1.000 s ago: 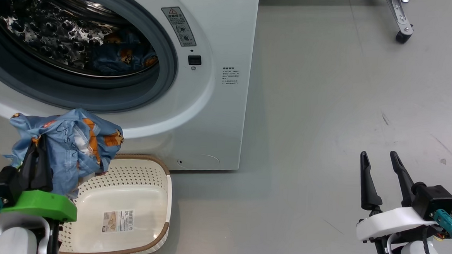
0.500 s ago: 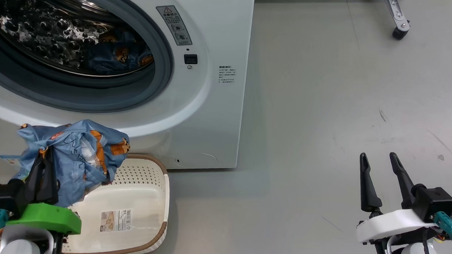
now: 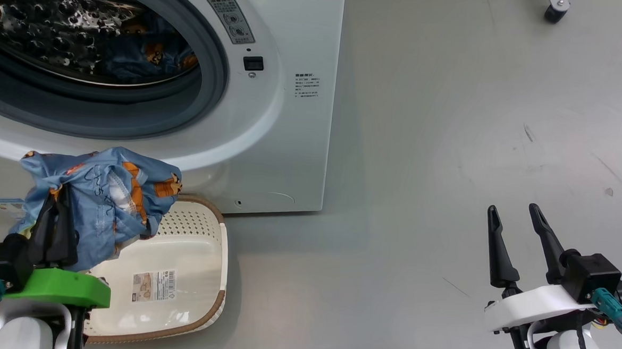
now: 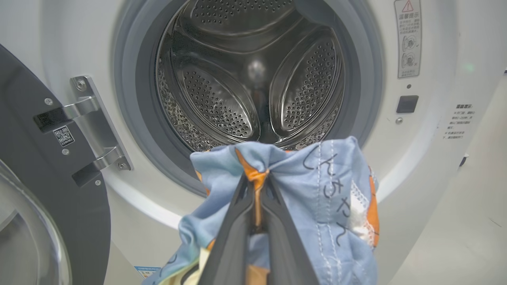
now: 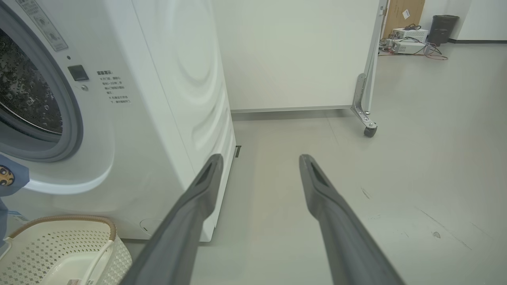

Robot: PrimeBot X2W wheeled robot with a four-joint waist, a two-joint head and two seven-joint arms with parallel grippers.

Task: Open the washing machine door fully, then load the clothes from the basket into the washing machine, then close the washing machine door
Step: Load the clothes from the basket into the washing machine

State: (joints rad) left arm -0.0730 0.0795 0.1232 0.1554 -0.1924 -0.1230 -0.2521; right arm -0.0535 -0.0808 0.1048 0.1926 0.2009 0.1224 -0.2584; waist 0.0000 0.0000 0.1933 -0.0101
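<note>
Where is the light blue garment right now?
The garment hangs at the head view's lower left, pinched in the left gripper, above the basket and just below the open mouth of the washing machine.

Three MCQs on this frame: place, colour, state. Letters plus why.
1. Where is the small cream-white perforated plastic basket? A) on the floor before the big white front-loading washing machine B) inside it C) on top of it
2. Main colour of the printed fabric garment in the left end effector? A) red B) light blue C) green
3. The right end effector is: A) shut on cloth B) open, empty C) shut, empty
Key: 1A, it stands on the floor below the opening; 2B, blue cloth with orange figures; 3B, fingers spread, nothing between.
</note>
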